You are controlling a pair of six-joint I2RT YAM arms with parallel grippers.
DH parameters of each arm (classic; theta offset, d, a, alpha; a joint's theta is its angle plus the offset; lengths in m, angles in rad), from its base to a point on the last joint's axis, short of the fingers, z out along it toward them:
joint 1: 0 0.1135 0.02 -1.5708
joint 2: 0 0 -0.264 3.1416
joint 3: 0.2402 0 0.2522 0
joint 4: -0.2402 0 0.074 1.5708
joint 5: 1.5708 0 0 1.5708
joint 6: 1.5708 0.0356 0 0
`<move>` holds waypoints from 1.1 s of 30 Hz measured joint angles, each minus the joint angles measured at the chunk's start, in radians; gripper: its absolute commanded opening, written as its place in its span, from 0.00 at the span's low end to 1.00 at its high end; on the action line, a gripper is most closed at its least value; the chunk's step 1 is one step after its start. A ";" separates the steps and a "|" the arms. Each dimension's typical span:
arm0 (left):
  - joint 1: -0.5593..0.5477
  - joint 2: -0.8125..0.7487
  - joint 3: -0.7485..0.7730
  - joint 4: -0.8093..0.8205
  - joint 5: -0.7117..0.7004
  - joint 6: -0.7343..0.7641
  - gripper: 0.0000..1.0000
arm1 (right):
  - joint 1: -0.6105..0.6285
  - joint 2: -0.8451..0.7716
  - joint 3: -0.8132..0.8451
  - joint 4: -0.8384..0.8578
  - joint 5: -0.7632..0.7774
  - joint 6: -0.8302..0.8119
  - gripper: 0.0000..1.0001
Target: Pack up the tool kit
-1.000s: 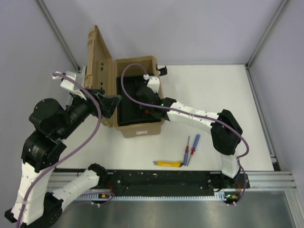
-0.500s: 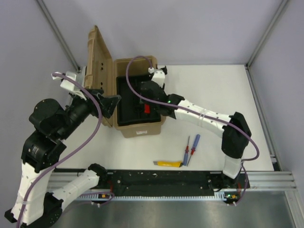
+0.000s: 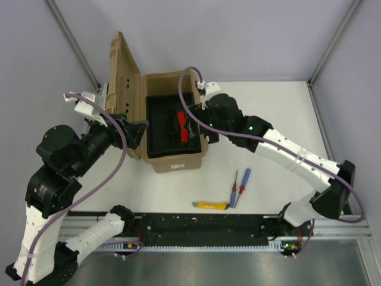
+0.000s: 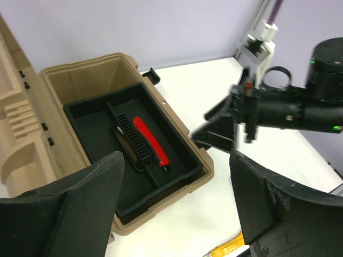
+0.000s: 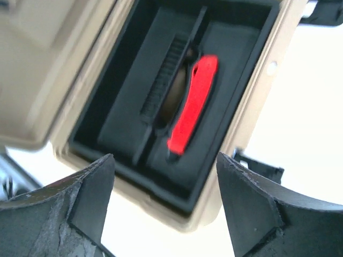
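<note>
The tan toolbox (image 3: 178, 161) stands open with its lid (image 3: 122, 77) up on the left. A black tray (image 3: 158, 128) sits inside it, with a black ribbed bar (image 4: 131, 138) along its middle. The red utility knife (image 3: 183, 126) lies in the tray's right half, also shown in the left wrist view (image 4: 150, 140) and the right wrist view (image 5: 193, 101). My right gripper (image 3: 197, 128) is open and empty above the box's right rim (image 5: 257, 91). My left gripper (image 3: 136, 131) is open at the box's left wall. The yellow knife (image 3: 211, 205) and two blue-handled screwdrivers (image 3: 244, 182) lie on the table. No hammer is recognisable.
The white table (image 3: 268, 119) is walled on the left, back and right. A black rail (image 3: 202, 223) with both arm bases runs along the near edge. A black latch (image 3: 204, 88) sticks out at the box's far right corner.
My right gripper has pulled up and to the right out of the tray. It has let go of the red utility knife, which now lies in the tray. The left arm has hardly moved.
</note>
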 measured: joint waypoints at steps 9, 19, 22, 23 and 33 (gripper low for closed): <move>0.000 -0.032 0.026 -0.072 -0.066 0.005 0.85 | -0.016 -0.335 -0.364 -0.225 -0.393 -0.227 0.95; 0.000 -0.037 0.030 -0.113 -0.094 0.008 0.86 | 0.291 -0.188 -0.558 -0.194 -0.305 -0.240 0.91; 0.000 -0.037 0.037 -0.124 -0.094 0.008 0.86 | 0.329 -0.116 -0.621 -0.165 -0.254 -0.240 0.83; 0.000 -0.037 0.040 -0.127 -0.094 0.008 0.86 | 0.336 -0.095 -0.634 -0.161 -0.240 -0.241 0.79; 0.000 -0.043 0.058 -0.135 -0.093 0.017 0.86 | 0.361 0.050 -0.640 -0.098 -0.154 -0.249 0.69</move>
